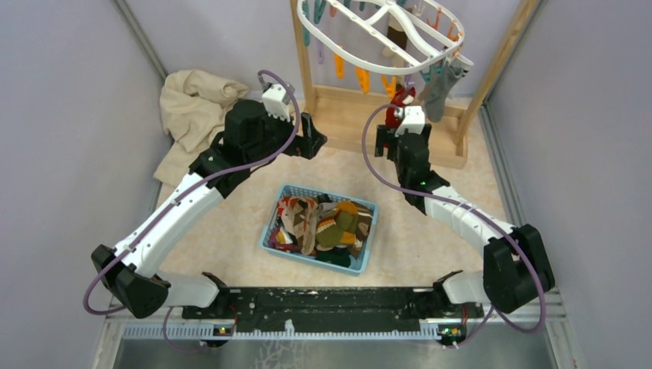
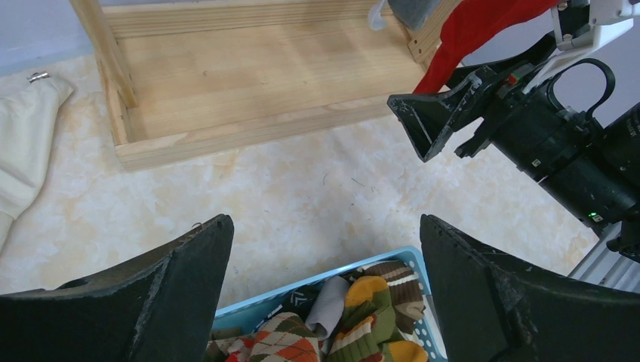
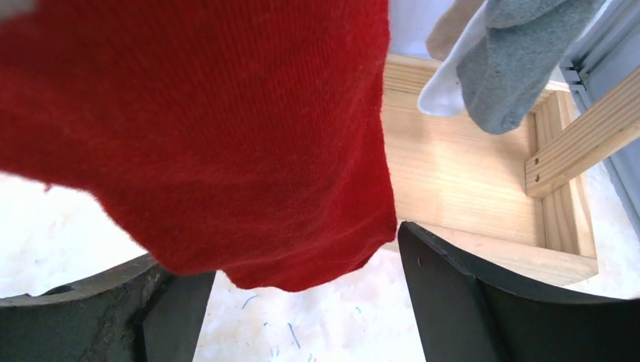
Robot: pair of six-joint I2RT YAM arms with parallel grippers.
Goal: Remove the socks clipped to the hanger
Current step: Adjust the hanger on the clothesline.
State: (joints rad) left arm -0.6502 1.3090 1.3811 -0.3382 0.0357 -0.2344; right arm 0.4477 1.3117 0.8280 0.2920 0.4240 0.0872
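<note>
The red sock (image 3: 196,136) hung from the white hanger (image 1: 384,34) at the top of the wooden rack (image 1: 354,104), its toe dangling low over the rack's base. The right fingers (image 3: 453,302) stood apart on either side of that toe, open around the fabric and not pinching it, probably so that a squeeze and a downward pull could free it from its clip. Just beside it hung a grey sock (image 3: 521,60), close enough to be caught or dragged along if the grab drifted sideways. The rack's upright and cross-bar also crowded that side.

The left fingers (image 2: 173,286) were wide open and held nothing, hovering above the far rim of the blue basket (image 1: 271,231), apparently kept back out of the other arm's way. The basket sat on the bench (image 1: 231,231) between the arms, already piled with loose socks (image 1: 323,227), a likely drop spot. A crumpled beige cloth (image 1: 192,104) lay at the far left, well apart from the work.
</note>
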